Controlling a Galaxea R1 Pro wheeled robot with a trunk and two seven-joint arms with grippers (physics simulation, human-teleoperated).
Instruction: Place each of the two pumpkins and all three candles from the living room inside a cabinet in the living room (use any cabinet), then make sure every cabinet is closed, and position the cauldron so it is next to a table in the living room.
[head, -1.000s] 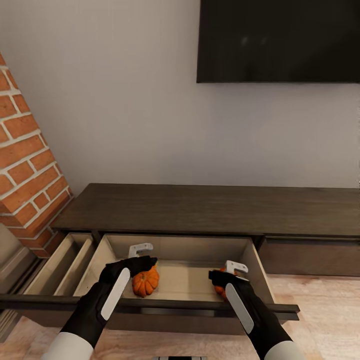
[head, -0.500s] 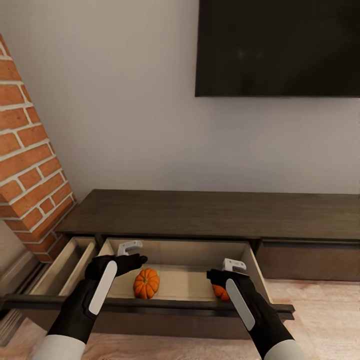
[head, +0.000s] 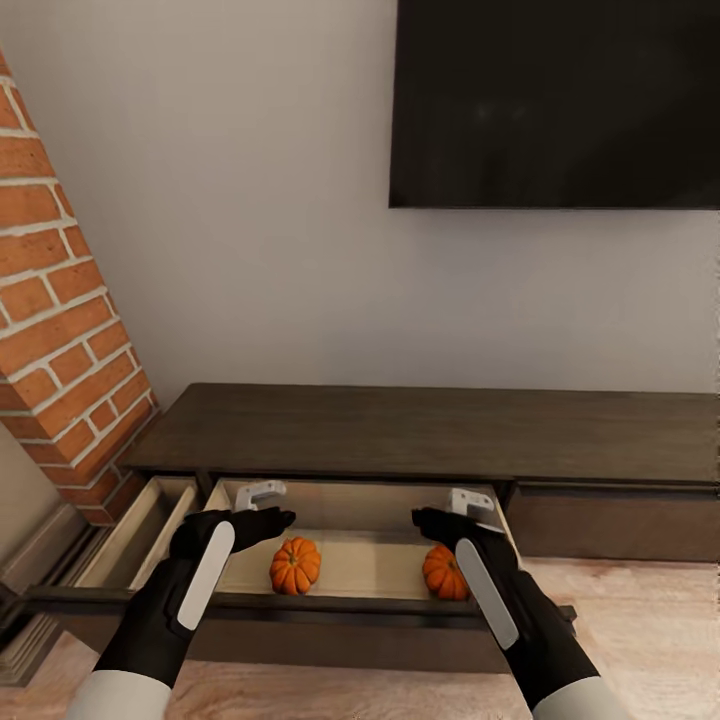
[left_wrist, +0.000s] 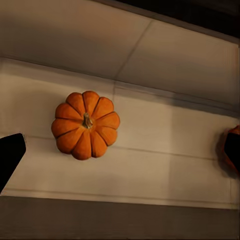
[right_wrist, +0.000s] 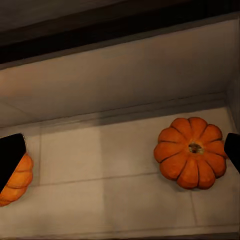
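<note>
Left gripper (head: 262, 505) and right gripper (head: 455, 508) hover over the pulled-out drawer (head: 300, 607), fingers spread wide, both empty. Left pumpkin (head: 295, 565) and right pumpkin (head: 444, 572) sit apart on the pale drawer floor of the dark cabinet (head: 430, 428). Beyond: grey wall, television (head: 555, 100).

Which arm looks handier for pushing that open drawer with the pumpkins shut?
Probably either. The left claw and right claw both hang open over the drawer, each above a pumpkin. The left sits nearer the front's middle.
</note>
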